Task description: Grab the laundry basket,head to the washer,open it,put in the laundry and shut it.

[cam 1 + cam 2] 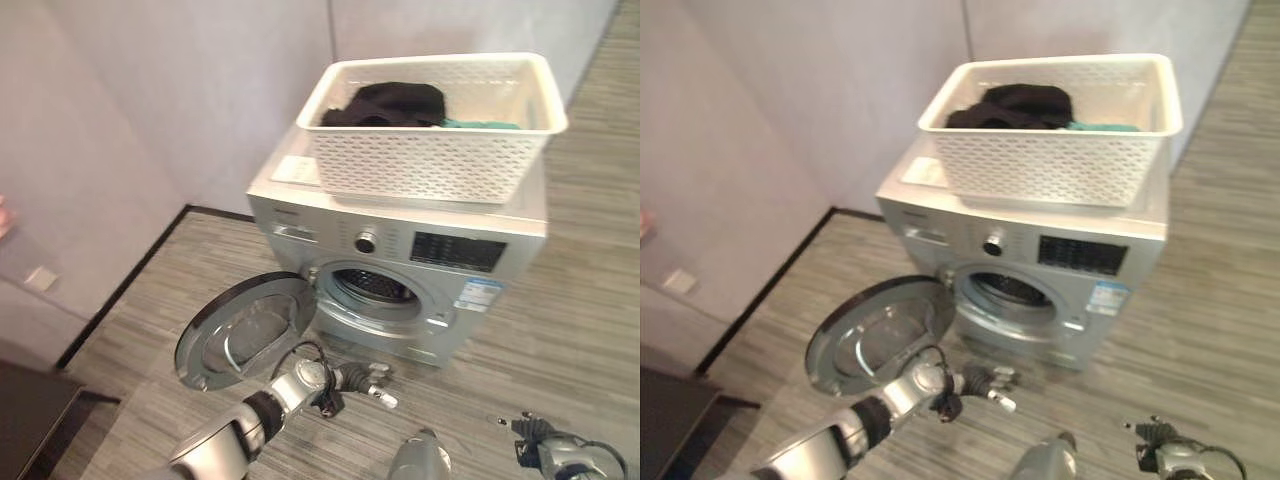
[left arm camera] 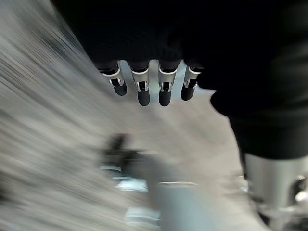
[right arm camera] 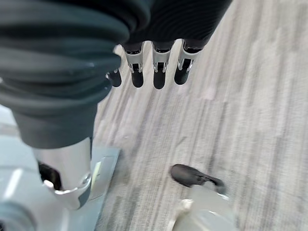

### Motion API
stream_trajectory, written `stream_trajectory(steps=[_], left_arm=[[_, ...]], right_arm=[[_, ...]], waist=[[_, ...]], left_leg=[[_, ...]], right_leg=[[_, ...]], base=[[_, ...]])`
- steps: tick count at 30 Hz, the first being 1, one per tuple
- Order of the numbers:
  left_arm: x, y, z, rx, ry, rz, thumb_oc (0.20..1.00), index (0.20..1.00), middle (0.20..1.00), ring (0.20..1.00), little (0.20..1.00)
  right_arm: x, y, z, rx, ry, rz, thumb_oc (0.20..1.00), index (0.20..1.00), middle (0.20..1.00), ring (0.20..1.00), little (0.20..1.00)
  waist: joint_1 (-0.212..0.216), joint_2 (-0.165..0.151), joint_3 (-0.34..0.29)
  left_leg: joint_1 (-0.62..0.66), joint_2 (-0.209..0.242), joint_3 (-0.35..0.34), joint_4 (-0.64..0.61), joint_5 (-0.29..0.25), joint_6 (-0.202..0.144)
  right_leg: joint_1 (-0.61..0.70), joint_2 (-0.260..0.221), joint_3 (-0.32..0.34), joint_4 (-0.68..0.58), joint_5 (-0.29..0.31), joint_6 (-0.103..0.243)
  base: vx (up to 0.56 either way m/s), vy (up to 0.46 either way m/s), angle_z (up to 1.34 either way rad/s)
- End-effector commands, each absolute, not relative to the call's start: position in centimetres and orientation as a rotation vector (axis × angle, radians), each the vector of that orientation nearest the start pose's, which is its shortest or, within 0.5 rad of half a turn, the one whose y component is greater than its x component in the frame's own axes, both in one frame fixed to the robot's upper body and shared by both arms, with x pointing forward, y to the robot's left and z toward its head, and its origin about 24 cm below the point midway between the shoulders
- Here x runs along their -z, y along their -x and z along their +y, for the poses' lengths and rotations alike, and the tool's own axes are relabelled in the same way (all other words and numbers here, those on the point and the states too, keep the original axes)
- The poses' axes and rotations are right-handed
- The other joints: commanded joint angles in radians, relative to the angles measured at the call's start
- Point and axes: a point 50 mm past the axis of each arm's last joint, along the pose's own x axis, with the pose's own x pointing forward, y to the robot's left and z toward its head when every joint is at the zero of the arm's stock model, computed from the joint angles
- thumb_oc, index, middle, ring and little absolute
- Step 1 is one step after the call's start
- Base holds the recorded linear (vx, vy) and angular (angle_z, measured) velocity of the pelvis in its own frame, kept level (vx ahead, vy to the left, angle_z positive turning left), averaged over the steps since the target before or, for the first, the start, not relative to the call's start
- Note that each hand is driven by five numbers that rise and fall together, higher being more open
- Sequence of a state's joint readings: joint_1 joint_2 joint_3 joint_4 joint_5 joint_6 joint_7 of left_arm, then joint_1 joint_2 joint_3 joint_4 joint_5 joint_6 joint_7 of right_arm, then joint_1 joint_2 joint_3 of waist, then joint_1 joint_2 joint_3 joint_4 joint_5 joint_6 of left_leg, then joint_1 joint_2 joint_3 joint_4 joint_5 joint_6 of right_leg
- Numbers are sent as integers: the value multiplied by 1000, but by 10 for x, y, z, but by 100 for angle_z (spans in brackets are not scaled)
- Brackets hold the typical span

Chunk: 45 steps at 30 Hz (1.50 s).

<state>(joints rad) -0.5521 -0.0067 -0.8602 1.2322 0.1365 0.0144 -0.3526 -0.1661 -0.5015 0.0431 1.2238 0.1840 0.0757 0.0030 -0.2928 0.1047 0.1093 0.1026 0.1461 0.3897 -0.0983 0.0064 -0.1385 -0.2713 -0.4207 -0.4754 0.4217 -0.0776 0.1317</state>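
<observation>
A silver front-loading washer [image 1: 400,240] is seen against a grey wall [image 1: 150,120] on a grey striped floor [image 1: 580,330]. Its round door [image 1: 245,330] is swung fully open to the robot's left, so that the drum opening [image 1: 372,290] is exposed. A white perforated laundry basket [image 1: 430,150] is set on top of the washer, its base slightly back from the front edge. Dark laundry [image 1: 390,103] is heaped inside the basket, with a teal garment [image 1: 480,124] lying just beside it against the far wall.

The left hand [image 1: 368,382] is held low in front of the washer, below the drum opening and just beside the lower edge of the open door; its fingers [image 2: 143,89] are extended, apart and holding nothing. The right hand [image 1: 535,437] is seen at the lower right, well apart from the washer; its fingers [image 3: 159,72] are likewise straight and unloaded above the floor. Neither hand is in contact with the basket or the laundry.
</observation>
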Motion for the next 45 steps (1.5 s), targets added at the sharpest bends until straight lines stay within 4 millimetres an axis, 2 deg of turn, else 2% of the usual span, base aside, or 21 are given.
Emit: stream_trajectory(steps=[1, 3, 4, 5, 7, 8, 12, 15, 18, 23, 26, 29, 30, 31, 34, 36, 38, 39, 42, 43, 45], left_arm=[[81, -279, 106, 709, -1125, 659, 1000, 1000, 1000, 1000, 1000], [75, -290, 143, 486, -1129, 690, 1000, 1000, 1000, 1000, 1000], [74, -289, 175, 328, -1068, 757, 1000, 1000, 1000, 1000, 1000], [75, -288, 176, 327, -1067, 758, 1000, 1000, 1000, 1000, 1000], [74, -280, 219, 101, -935, 829, 1000, 1000, 1000, 1000, 1000], [74, -279, 219, 100, -935, 830, 1000, 1000, 1000, 1000, 1000], [59, -283, 255, -94, -861, 781, 1000, 1000, 1000, 1000, 1000], [54, -280, 271, -126, -914, 781, 1000, 1000, 1000, 1000, 1000], [57, -276, 273, -106, -938, 791, 1000, 1000, 1000, 1000, 1000], [70, -264, 266, -105, -848, 826, 1000, 1000, 1000, 1000, 1000], [92, -242, 252, -80, -743, 902, 1000, 1000, 1000, 1000, 1000], [93, -242, 252, -80, -743, 902, 1000, 1000, 1000, 1000, 1000], [99, -233, 252, -90, -693, 927, 1000, 1000, 1000, 1000, 1000], [118, -201, 250, -122, -552, 981, 1000, 1000, 1000, 1000, 1000], [127, -180, 254, -163, -492, 1006, 1000, 1000, 1000, 1000, 1000], [134, -165, 251, -174, -465, 1042, 1000, 1000, 1000, 1000, 1000], [142, -152, 242, -146, -466, 1083, 1000, 1000, 1000, 1000, 1000], [147, -144, 236, -118, -473, 1114, 1000, 1000, 1000, 1000, 1000], [155, -130, 223, -7, -568, 1147, 1000, 1000, 1000, 1000, 1000], [157, -126, 218, 45, -608, 1147, 1000, 1000, 1000, 1000, 1000], [160, -118, 213, 76, -605, 1166, 1000, 1000, 1000, 1000, 1000]], right_arm=[[120, -143, -309, 405, 163, 1051, 1000, 1000, 1000, 1000, 1000], [122, -144, -298, 398, 126, 994, 1000, 1000, 1000, 1000, 1000], [122, -140, -292, 384, 111, 957, 1000, 1000, 1000, 1000, 1000], [122, -140, -291, 382, 111, 958, 1000, 1000, 1000, 1000, 1000], [125, -127, -283, 335, 117, 949, 1000, 1000, 1000, 1000, 1000], [125, -127, -283, 334, 117, 950, 1000, 1000, 1000, 1000, 1000], [128, -119, -276, 321, 87, 953, 1000, 1000, 1000, 1000, 1000], [130, -120, -271, 298, 87, 961, 1000, 1000, 1000, 1000, 1000], [130, -124, -271, 290, 97, 957, 1000, 1000, 1000, 1000, 1000], [129, -131, -271, 288, 93, 948, 1000, 1000, 1000, 1000, 1000], [138, -108, -279, 327, 102, 1058, 1000, 1000, 1000, 1000, 1000], [138, -108, -279, 327, 102, 1058, 1000, 1000, 1000, 1000, 1000], [141, -98, -282, 352, 99, 1107, 1000, 1000, 1000, 1000, 1000], [149, -72, -290, 445, 94, 1256, 1000, 1000, 1000, 1000, 1000], [149, -61, -298, 533, 58, 1305, 1000, 1000, 1000, 1000, 1000], [148, -53, -302, 611, 7, 1320, 1000, 1000, 1000, 1000, 1000], [145, -50, -311, 693, -35, 1311, 1000, 1000, 1000, 1000, 1000], [144, -50, -314, 720, -42, 1308, 1000, 1000, 1000, 1000, 1000], [138, -56, -324, 769, -26, 1281, 1000, 1000, 1000, 1000, 1000], [137, -61, -325, 771, -20, 1265, 1000, 1000, 1000, 1000, 1000], [137, -71, -322, 763, -33, 1242, 1000, 1000, 1000, 1000, 1000]], waist=[[38, -54, 41], [42, -78, 58], [43, -98, 71], [42, -99, 69], [58, -120, 84], [57, -121, 83], [82, -124, 92], [96, -123, 88], [98, -120, 82], [95, -100, 64], [92, -70, 45], [92, -69, 45], [100, -63, 39], [144, -36, 9], [178, -37, -12], [189, -53, -24], [207, -77, -19], [215, -96, -18], [234, -125, -9], [248, -127, -3], [282, -116, 9]], left_leg=[[163, 22, 1, 13, -200, 10], [155, 25, 8, 16, -192, 7], [150, 28, 16, 17, -190, 3], [149, 28, 17, 17, -189, 3], [141, 38, 23, 18, -185, -6], [141, 38, 23, 18, -185, -6], [126, 52, 15, 22, -176, -13], [130, 57, 12, 20, -174, -17], [136, 60, 13, 19, -175, -19], [137, 69, 12, 28, -176, -22], [126, 111, 24, 82, -152, -44], [126, 112, 24, 82, -152, -44], [123, 122, 19, 105, -118, -54], [109, 174, -27, 202, 33, -89], [67, 221, -108, 347, 176, -101], [53, 249, -115, 418, 221, -88], [-1, 234, -143, 474, 162, -50], [-42, 210, -144, 458, 83, -28], [-125, 165, -117, 373, -57, -14], [-164, 141, -130, 338, -65, -13], [-181, 104, -171, 213, -31, -26]], right_leg=[[-88, -36, 18, -294, 272, 108], [-104, -34, 11, -293, 283, 105], [-118, -29, 9, -296, 291, 104], [-119, -29, 9, -296, 292, 104], [-129, -32, -2, -299, 299, 103], [-129, -33, -2, -299, 299, 103], [-132, -37, -14, -297, 304, 102], [-122, -38, -21, -301, 305, 103], [-118, -38, -18, -299, 302, 103], [-112, -31, -11, -283, 279, 97], [-85, 1, -22, -275, 231, 70], [-84, 2, -22, -275, 231, 69], [-75, 21, -22, -277, 216, 57], [-6, 130, -22, -335, 149, -2], [80, 228, -9, -419, 97, -58], [136, 267, -9, -457, 65, -85], [195, 279, 4, -500, 47, -92], [218, 271, 7, -504, 36, -85], [260, 240, 11, -509, 33, -56], [268, 237, 24, -509, 31, -48], [295, 245, 47, -509, 28, -35]], base=[[-44, -109, -33], [-58, -127, -8], [-46, -96, -7], [-38, -100, -11], [-16, -89, -16], [-12, -84, -8], [0, -50, 4], [23, -40, 12], [39, -28, 12], [50, -41, 4], [59, -115, 7], [17, -45, 8], [135, -303, -1], [177, -362, -1], [146, -268, -37], [144, -195, -57], [149, -99, -19], [128, -14, 1], [89, 84, 24], [73, 178, 25], [102, 195, -16]])
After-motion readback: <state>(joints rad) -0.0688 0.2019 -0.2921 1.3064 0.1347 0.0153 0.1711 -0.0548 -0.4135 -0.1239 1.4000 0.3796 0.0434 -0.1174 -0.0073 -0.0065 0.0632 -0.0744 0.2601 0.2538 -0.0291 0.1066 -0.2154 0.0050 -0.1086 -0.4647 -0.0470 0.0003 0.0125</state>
